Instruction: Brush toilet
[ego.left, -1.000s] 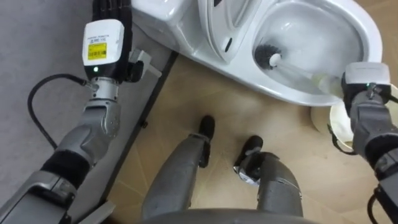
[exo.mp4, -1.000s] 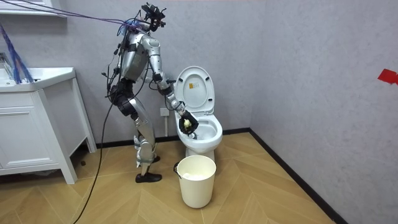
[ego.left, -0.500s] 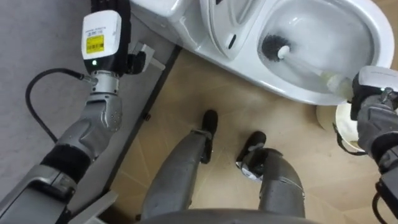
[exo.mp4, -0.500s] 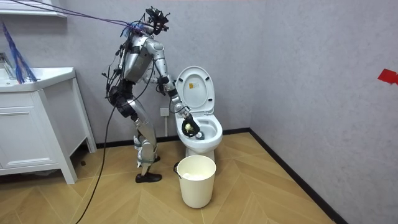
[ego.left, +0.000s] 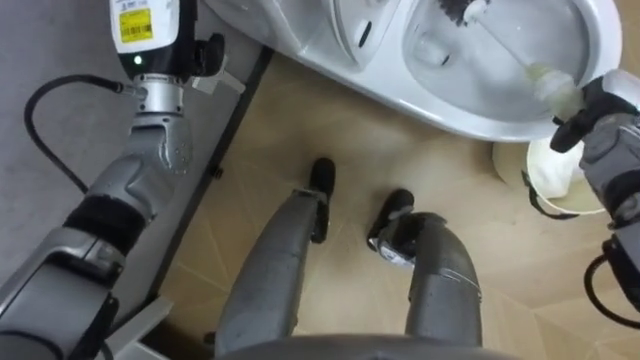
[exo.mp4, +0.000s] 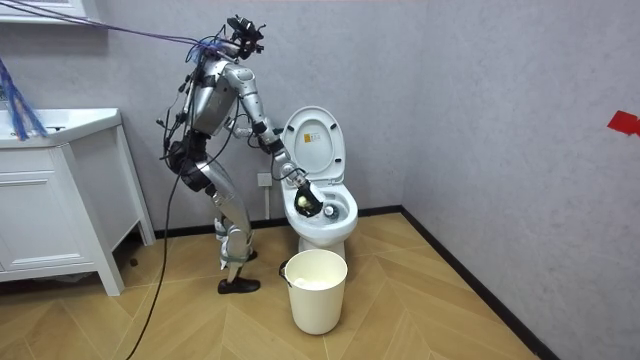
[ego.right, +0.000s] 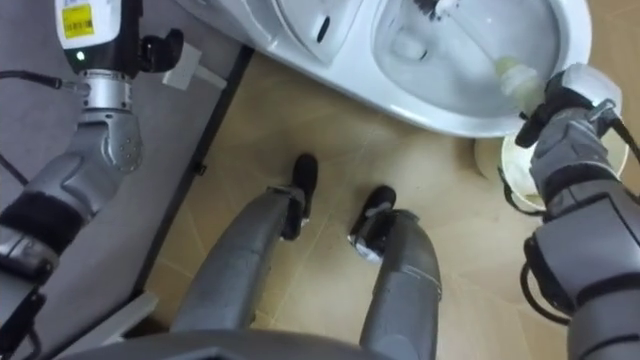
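Note:
The white toilet (ego.left: 450, 120) stands open at the top of the eye views, lid (exo.mp4: 312, 145) raised. My right hand (ego.left: 600, 110) is at the bowl's near right rim, shut on the pale handle (ego.left: 545, 78) of the toilet brush. The handle slants up and left into the bowl, and the dark bristle head (ego.left: 465, 8) lies against the inner wall near the view's top edge. In the room view I stand at the toilet's left, leaning over it with that arm (exo.mp4: 305, 197) in the bowl. My left forearm (ego.left: 150, 40) rises along the grey wall left of the tank.
A white bucket (exo.mp4: 318, 290) stands on the wood floor in front of the toilet, just behind my right arm (ego.left: 545, 175). A white vanity cabinet (exo.mp4: 60, 210) is at the room view's left. The grey wall and dark skirting (ego.left: 225, 130) run close on my left.
The brush head has slid from the bowl's near left side towards its far side, and my right hand followed slightly. The eye views have shifted, so the toilet sits higher in the picture.

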